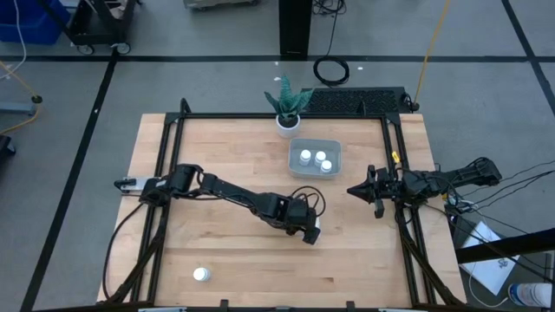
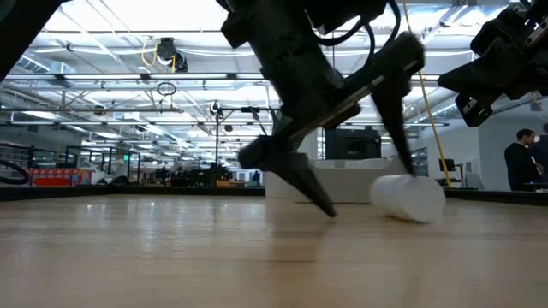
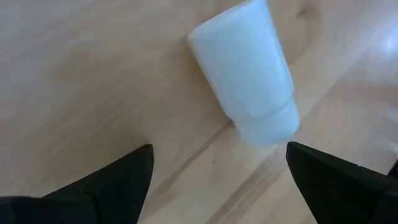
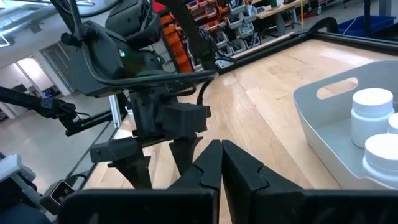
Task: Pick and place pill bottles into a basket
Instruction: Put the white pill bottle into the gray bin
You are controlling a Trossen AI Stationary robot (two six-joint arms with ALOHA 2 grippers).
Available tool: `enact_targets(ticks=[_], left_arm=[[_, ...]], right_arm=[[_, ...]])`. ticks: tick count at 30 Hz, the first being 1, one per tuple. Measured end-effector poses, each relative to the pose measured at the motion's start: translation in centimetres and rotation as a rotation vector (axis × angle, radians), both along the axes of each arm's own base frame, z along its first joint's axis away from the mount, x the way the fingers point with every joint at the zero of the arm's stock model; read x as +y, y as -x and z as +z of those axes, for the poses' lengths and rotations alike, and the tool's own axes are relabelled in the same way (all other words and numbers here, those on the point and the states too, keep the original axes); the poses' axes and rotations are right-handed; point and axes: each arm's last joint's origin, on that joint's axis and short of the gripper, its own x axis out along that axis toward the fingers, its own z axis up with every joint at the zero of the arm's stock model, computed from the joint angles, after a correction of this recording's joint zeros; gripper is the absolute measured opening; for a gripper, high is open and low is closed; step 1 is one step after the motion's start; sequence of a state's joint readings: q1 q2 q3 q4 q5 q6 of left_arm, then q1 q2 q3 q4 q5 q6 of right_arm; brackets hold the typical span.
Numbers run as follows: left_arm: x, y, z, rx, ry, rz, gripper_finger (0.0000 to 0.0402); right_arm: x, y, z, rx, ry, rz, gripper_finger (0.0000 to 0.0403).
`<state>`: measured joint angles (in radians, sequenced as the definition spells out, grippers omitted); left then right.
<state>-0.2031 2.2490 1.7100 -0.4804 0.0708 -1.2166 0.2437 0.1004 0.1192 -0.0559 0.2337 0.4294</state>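
Observation:
One white pill bottle lies on its side on the wooden table, near the middle. My left gripper is open and slants down just short of the bottle's cap end, one fingertip on either side, touching nothing. In the low view its fingertips stand beside the lying bottle. Another bottle stands near the front left. The basket at the far middle holds three bottles. My right gripper waits shut to the right of the basket.
A white plant pot with green leaves stands just behind the basket. A black frame rail runs around the table's sides. The basket's wall is close to my right gripper. A person stands far off in the room.

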Motion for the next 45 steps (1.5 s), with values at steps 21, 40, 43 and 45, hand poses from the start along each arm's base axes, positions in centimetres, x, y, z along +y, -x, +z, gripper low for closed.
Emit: enact_targets(ticks=[21,40,43,45], left_arm=[[0.6,-0.3,0.4,-0.014,0.068,-0.017,0.0372],[-0.8,5.7,18.1,-0.579,-0.211,-0.198,0.0372],[-0.4,7.8,19.0,-0.607,-0.256,-0.214,0.0372],[0.0,9.3,19.3,-0.649,-0.275,-0.199,0.0372]], right_arm=[[0.0,0.0,0.0,0.001,0.000,0.000,0.0004],[-0.2,-0.1,2.2,-0.232,-0.391,-0.057,0.0004],[-0.2,0.0,3.5,-0.363,-0.472,-0.050,0.0004],[-0.4,0.2,4.3,-0.446,-0.485,-0.071,0.0004]])
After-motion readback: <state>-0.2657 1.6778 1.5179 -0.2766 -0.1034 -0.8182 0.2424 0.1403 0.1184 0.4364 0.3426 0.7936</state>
